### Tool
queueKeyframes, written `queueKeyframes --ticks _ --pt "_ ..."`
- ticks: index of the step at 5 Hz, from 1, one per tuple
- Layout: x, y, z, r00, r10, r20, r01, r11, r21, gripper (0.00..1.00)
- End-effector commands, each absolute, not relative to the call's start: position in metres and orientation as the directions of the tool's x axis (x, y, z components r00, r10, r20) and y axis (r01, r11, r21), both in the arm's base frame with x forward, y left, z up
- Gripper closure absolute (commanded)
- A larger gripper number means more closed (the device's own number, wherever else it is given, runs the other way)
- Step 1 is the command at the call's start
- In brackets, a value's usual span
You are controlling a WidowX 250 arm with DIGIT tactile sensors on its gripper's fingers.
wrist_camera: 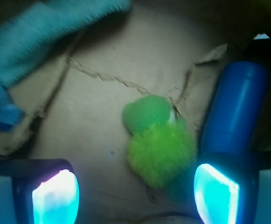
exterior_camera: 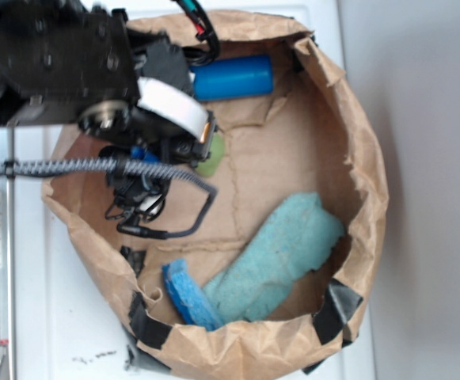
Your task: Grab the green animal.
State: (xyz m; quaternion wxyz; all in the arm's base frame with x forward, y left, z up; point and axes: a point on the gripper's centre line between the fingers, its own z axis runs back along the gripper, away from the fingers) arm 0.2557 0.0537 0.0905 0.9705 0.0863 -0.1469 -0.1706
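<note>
Wrist view: the gripper (wrist_camera: 135,193) is wide open and empty, the green animal (wrist_camera: 159,147) lying lower centre, nearer its right-hand pad. That pad sits beside the blue bottle (wrist_camera: 235,109) and might catch it while closing.

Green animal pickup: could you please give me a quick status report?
Gripper open, holding nothing. Green animal on bag floor between the jaws, nearer one side. Blue bottle close beside it.
</note>
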Motion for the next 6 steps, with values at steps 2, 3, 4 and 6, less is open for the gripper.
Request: queueKeyframes --ticks 2,3,4,6 --pt "0.276 0.044 0.078 0.872 -0.377 0.312 0.283 0.908 0.308 0.00" --pt "0.277 0.040 0.065 0.846 -0.415 0.335 0.299 0.889 0.346 0.00" --pt "0.273 0.034 0.057 0.721 -0.540 0.435 0.411 0.838 0.360 0.00" --pt "0.268 0.030 0.055 0.676 -0.578 0.456 0.465 0.816 0.344 0.00"
